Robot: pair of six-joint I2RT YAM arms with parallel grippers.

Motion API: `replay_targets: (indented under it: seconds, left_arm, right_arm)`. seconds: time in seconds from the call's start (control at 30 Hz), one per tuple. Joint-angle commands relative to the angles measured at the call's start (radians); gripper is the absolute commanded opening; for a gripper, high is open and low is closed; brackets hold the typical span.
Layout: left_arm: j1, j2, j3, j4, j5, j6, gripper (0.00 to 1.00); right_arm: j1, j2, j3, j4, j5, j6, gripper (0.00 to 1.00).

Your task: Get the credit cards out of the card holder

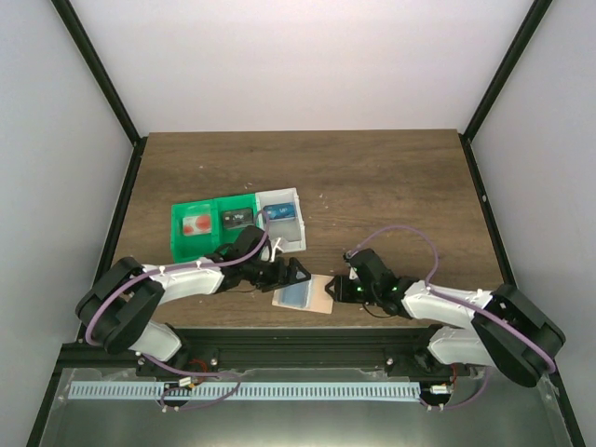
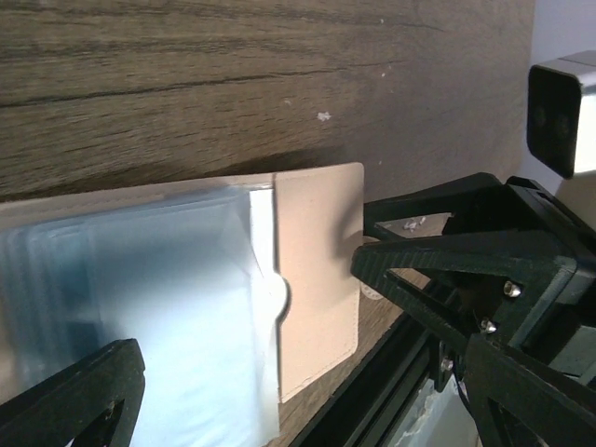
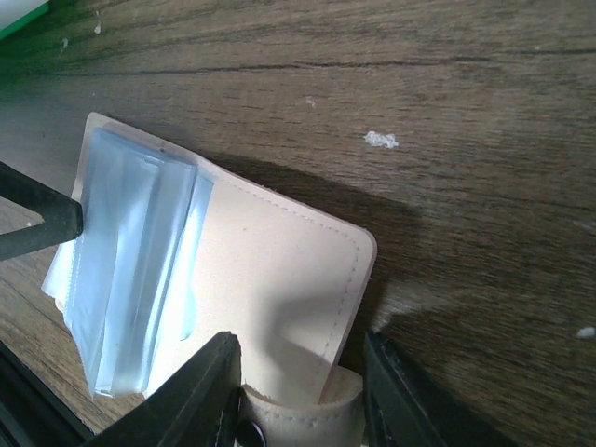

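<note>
At the near edge of the table (image 1: 391, 186), the card holder (image 1: 304, 295) lies open between both arms.
From above, the left gripper (image 1: 296, 272) and right gripper (image 1: 339, 284) flank it, and a red-circled credit card (image 1: 194, 223) sits in the green tray (image 1: 174, 233). Left wrist view: the left jaws stand wide over the clear sleeves (image 2: 140, 307), which look slick and floppy. Right wrist view: the right fingers (image 3: 200, 391) pinch the tan tab (image 3: 303, 410). The stiffer cover seems the safest hold. I cannot tell whether a card remains inside.
</note>
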Motion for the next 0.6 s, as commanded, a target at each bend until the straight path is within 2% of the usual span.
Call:
replay_targets:
  seconds: [0.0, 0.23, 0.57]
  left_arm:
    - [-0.007, 0.009, 0.028, 0.028, 0.025, 0.017, 0.95]
    - [-0.007, 0.046, 0.036, 0.038, 0.043, 0.012, 0.95]
    - [-0.008, -0.037, 0.046, -0.073, -0.066, 0.051, 0.96]
  right_arm:
    - [-0.004, 0.018, -0.004, 0.032, -0.006, 0.008, 0.38]
    - [-0.005, 0.031, 0.001, 0.040, -0.005, 0.005, 0.37]
    - [-0.004, 0.037, -0.002, 0.046, -0.004, 0.002, 0.38]
